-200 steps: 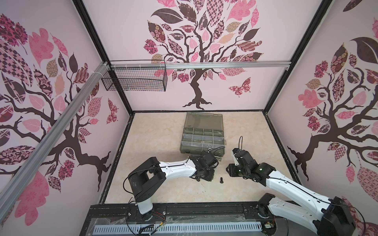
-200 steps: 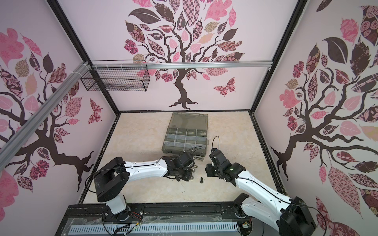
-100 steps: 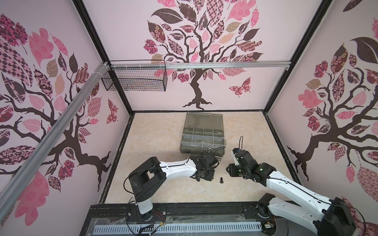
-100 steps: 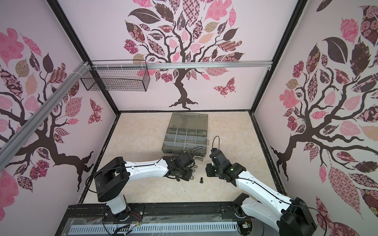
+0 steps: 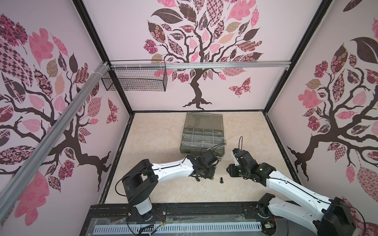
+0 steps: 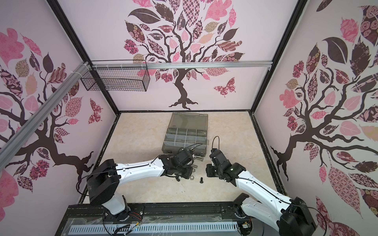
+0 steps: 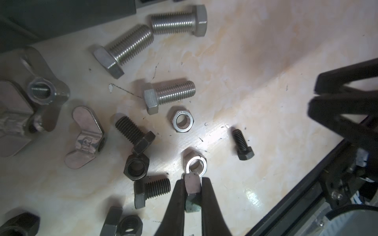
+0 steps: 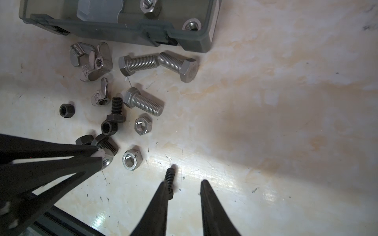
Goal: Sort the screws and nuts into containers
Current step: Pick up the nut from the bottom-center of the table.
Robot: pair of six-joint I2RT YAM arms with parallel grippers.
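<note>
A silver hex nut point(image 7: 192, 183) is pinched between the jaws of the left gripper point(image 7: 192, 178), amid loose screws point(image 7: 169, 94) and nuts point(image 7: 182, 122) scattered on the tabletop point(image 7: 266, 61) just before the grey organizer case point(image 6: 169, 152); further right, a small black screw point(image 8: 169, 178) is seen just beside one finger of the right gripper point(image 8: 182, 185), whose jaws are held spread
</note>
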